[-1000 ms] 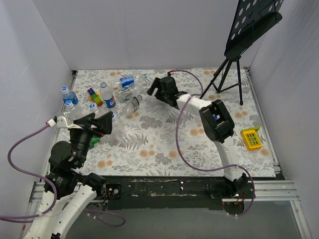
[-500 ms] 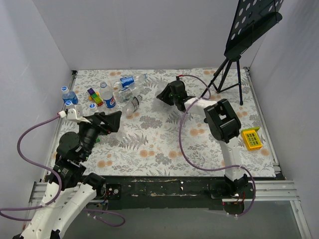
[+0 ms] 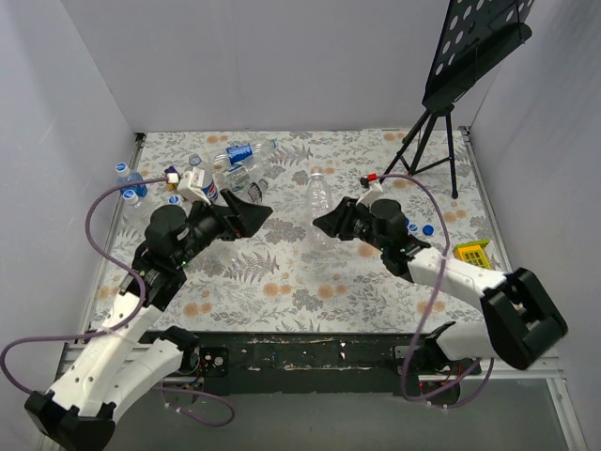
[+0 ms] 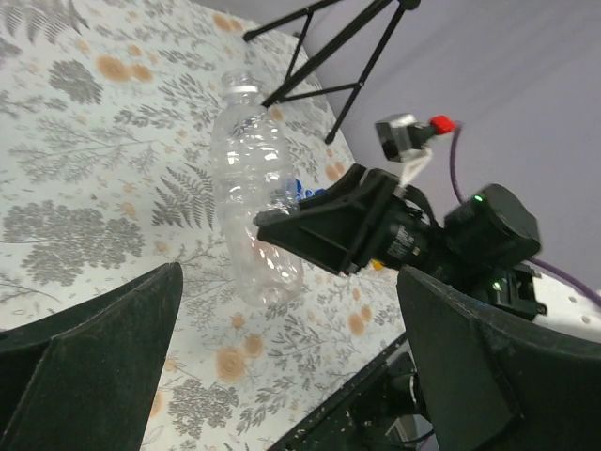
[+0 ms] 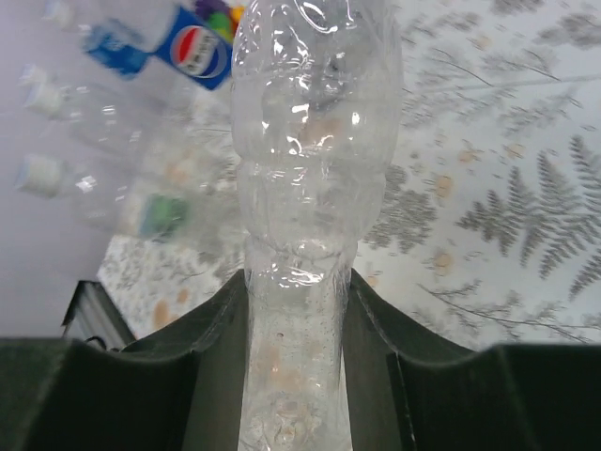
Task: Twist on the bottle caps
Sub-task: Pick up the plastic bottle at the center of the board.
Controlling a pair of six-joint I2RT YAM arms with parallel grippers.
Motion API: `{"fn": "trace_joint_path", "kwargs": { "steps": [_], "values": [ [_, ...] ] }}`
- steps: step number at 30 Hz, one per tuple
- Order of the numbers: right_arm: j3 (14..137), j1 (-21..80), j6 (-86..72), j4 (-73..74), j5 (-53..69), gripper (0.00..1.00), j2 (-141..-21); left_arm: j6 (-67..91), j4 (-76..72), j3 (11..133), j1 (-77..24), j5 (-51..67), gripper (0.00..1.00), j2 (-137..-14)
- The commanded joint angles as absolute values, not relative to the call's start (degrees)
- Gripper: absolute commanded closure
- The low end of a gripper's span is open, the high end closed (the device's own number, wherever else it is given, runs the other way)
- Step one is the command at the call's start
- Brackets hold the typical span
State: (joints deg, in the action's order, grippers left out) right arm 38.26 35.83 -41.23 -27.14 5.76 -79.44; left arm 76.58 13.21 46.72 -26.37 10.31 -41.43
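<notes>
- Now the left gripper is swinging in from the near-left side, its fingers spread as wide as they go and holding nothing. That arm is reaching high over the table, wrist aiming rightward.
- Straight ahead of those open fingers, well clear of their tips, a clear bottle is standing upright, neck on top and showing no cap.
- Next, the right gripper is no longer open. It has clamped onto the clear bottle's lower body, one finger pressing each side, and is presenting it at mid-table, forearm stretched low, fingertips pointing left.
- Behind the right fingers, beside that forearm, blue bottle caps are lying loose, none picked up.
- So, by my reading, the bottle is being offered for capping, and the free left fingers are coming to take hold of it.
</notes>
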Motion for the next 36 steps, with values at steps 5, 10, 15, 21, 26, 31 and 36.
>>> {"fn": "trace_joint_path", "kwargs": {
  "steps": [5, 10, 15, 21, 26, 31, 36],
  "values": [
    [32.78, 44.02, -30.68, -34.81, 8.44, 0.62, -60.66, 80.60, 5.72, 52.02, -33.55, 12.33, 0.02, -51.05],
    [32.43, 47.19, -27.86, -34.28, 7.47, 0.62, -56.69, 78.04, 5.45, 55.19, -45.25, -4.63, 0.02, -55.72],
    [31.73, 48.25, -26.28, -33.14, 7.21, 0.61, -54.76, 79.80, 0.98, 53.35, -48.42, -11.87, 0.02, -55.89],
    [31.11, 49.04, -24.88, -32.61, 6.68, 0.60, -53.62, 79.80, 0.35, 55.72, -51.15, -15.02, 0.02, -60.46],
    [30.41, 49.22, -23.91, -32.43, 4.66, 0.60, -52.65, 81.03, -2.28, 55.37, -51.77, -17.75, 0.02, -62.22],
    [29.62, 49.22, -24.17, -33.22, 2.82, 0.59, -52.47, 82.97, -7.55, 52.39, -53.26, -16.96, 0.08, -62.49],
    [29.18, 49.31, -24.35, -33.57, 1.85, 0.59, -52.82, 82.97, -10.37, 50.89, -54.23, -16.96, 0.17, -62.66]
  ]
}}
